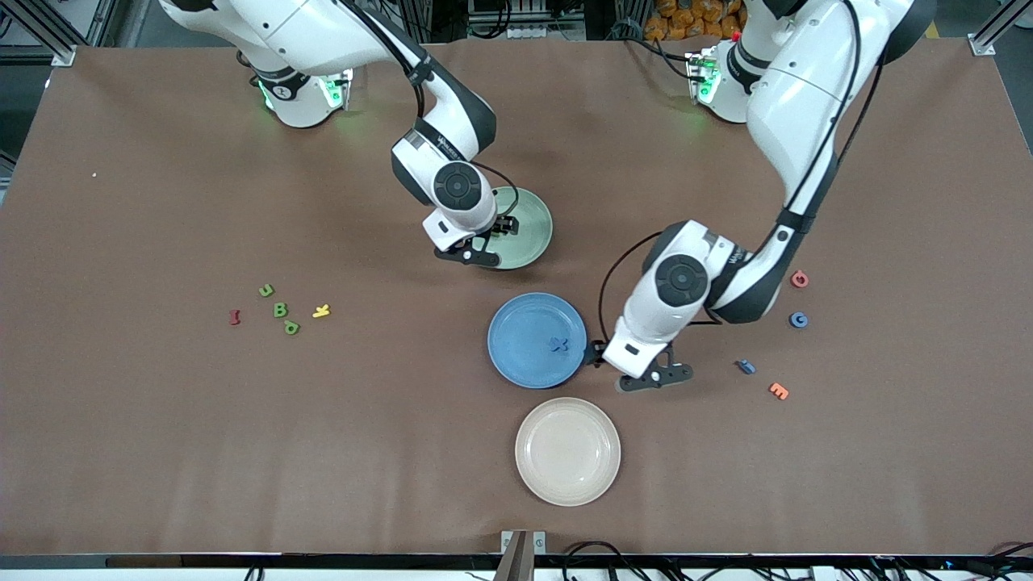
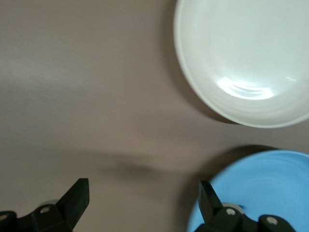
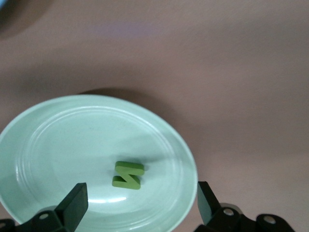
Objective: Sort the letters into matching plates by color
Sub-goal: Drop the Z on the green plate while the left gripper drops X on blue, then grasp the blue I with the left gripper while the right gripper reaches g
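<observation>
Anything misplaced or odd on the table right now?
Nothing stands out. One green letter lies in the green plate, one blue letter in the blue plate; the cream plate holds nothing. Other letters still lie loose on the table.

Brown table [image 1: 161,452]: three plates [image 1: 568,452], scattered letters [image 1: 280,310].

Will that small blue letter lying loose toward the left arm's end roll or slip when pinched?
The small chunky blue letter lies flat on the brown table, so it probably won't roll. It looks foam-like, likely light. Being tiny, it may skid if pinched off-centre.
</observation>
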Motion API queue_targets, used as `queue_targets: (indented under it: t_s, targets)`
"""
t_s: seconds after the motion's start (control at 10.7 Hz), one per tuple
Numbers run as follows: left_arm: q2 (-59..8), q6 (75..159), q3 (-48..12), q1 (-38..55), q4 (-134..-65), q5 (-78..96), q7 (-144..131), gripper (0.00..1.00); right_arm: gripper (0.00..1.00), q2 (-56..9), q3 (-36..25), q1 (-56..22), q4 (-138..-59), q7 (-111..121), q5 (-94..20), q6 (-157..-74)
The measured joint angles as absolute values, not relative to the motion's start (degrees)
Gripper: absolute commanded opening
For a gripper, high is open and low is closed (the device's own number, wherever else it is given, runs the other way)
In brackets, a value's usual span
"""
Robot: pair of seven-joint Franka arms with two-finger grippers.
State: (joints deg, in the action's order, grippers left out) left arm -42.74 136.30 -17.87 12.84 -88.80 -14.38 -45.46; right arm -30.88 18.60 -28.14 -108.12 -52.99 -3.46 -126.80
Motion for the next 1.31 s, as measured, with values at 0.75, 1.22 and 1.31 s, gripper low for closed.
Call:
queue_targets:
  t_s: [0.75, 1.22, 1.31]
  targets:
    - [-35.7, 136.2, -17.7, 4.7, -99.6, -14.4, -32.7, 1.00, 1.00, -19.2, 18.4, -12.9, -105.6, -52.8, -3.2, -114.7]
    - [-34.8, 136.2, -17.5, -3.1, -100.3, -14.4, -45.2, 1.00, 1.00, -17.2, 18.4, -5.7, -107.5, -39.5, 3.8, -113.3]
    - [-34.9, 136.2, -17.1, -3.2, -100.6, -14.4, -47.8, 1.00, 1.00, -17.2, 18.3, -4.2, -108.3, -35.2, 5.6, -113.6]
